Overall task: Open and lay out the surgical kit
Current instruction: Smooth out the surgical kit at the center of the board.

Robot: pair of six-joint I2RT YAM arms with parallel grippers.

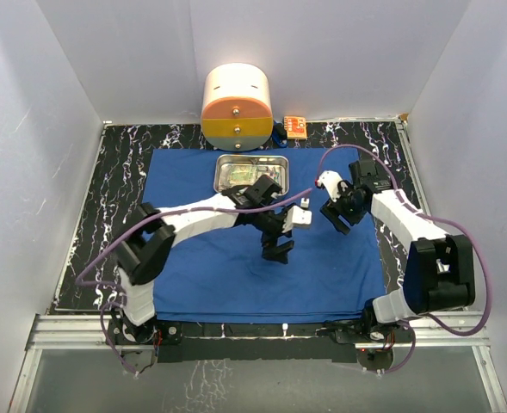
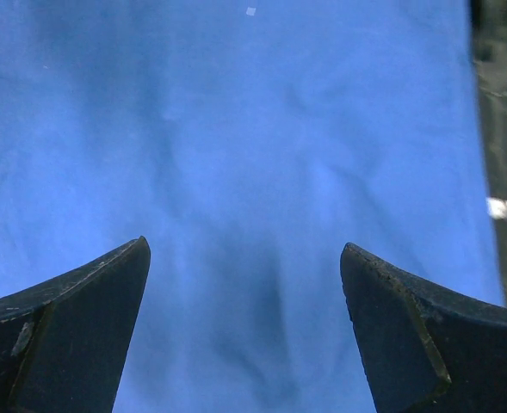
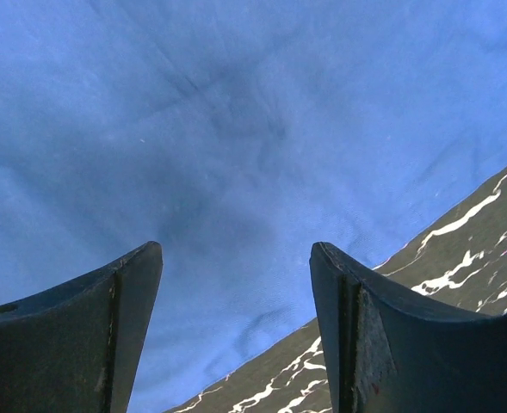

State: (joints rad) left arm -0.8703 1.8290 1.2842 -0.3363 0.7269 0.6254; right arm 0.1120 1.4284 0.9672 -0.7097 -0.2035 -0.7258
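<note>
Blue cloth (image 1: 201, 275) is spread flat on the marbled worktop (image 1: 115, 189), with the steel tray (image 1: 223, 163) set at its far edge (contents too small to tell). The left claw (image 1: 276, 249) is held released over the cloth's middle, and the right claw (image 1: 337, 219), likewise released and empty, near its right edge.

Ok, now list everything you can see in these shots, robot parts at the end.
cloth wrap: one, royal blue, spread flat on the table
steel tray: one, silver, cloth's far edge; contents too small to tell
round container: one, cream and orange, by the back wall
small box: one, orange, right of the container
table: one, black with white veining, under everything
left arm: one, black and white, over mid-cloth, jaws open, empty
right arm: one, black and white, over the cloth's right side, jaws open, empty
</note>
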